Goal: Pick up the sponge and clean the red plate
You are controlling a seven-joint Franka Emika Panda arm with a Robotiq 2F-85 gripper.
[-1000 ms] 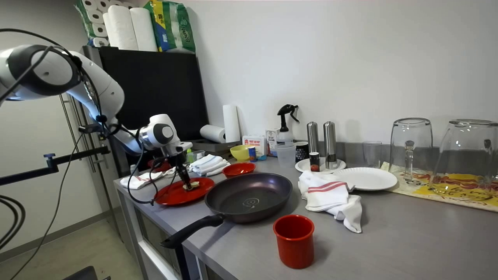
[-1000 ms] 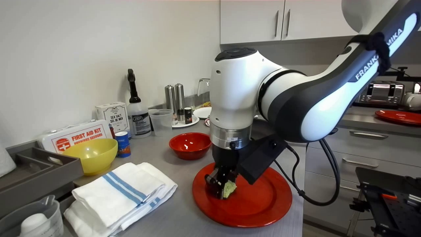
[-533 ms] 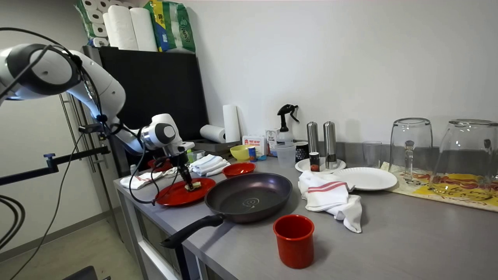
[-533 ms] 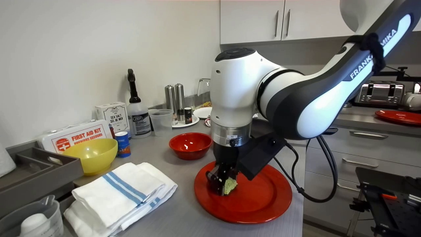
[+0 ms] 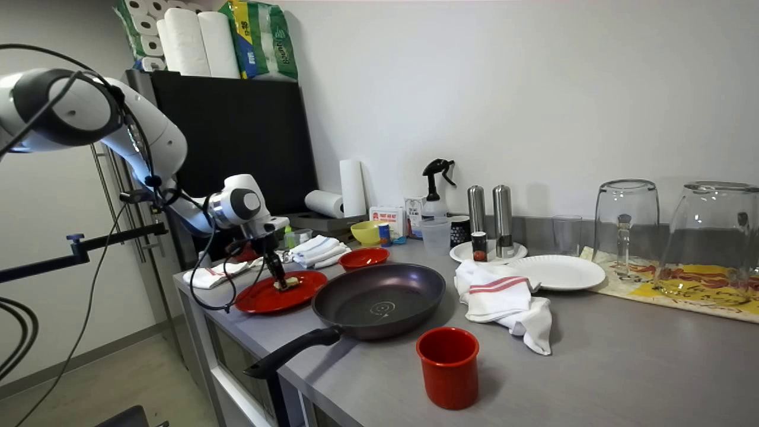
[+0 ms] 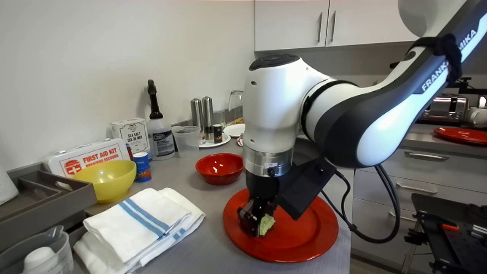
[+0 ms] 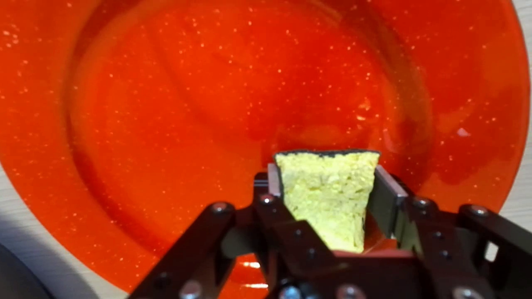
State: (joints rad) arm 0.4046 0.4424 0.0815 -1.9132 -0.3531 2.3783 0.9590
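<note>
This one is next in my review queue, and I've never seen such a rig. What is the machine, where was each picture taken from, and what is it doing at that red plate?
The white machine is a robot arm, steered by a person and ending in a black two-fingered gripper. Two pictures look on from outside, from different places; the close-up is the wrist view. The gripper is closed on a small yellow-green sponge, which appears to rest on the red plate, presumably to clean it. Near the plate on the gray counter are a small red bowl and a black frying pan. Also on the counter, in an exterior view, are a tall red cup and a crumpled white towel with red stripes.
</note>
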